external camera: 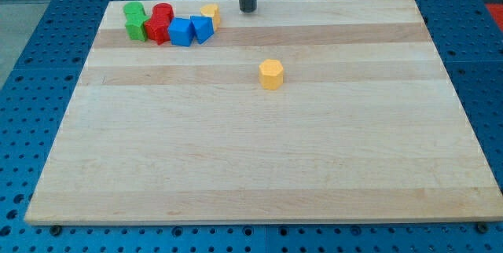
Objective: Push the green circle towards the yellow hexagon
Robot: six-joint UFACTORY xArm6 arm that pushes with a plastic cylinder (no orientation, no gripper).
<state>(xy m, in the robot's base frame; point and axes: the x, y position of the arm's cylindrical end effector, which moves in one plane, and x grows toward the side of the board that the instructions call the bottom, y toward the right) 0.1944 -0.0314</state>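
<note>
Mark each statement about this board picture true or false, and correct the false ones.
1. The yellow hexagon stands alone near the board's middle. True.
2. My tip touches the green circle. False: my tip is at the view's top edge of the wooden board, well to the view's right of the cluster, touching no block.
3. The green circle lies at the view's left end of the cluster. True.
4. The two blue blocks sit to the view's left of the red blocks. False: they sit to the reds' right.
5. A second yellow block lies at the cluster's right end. True.
</note>
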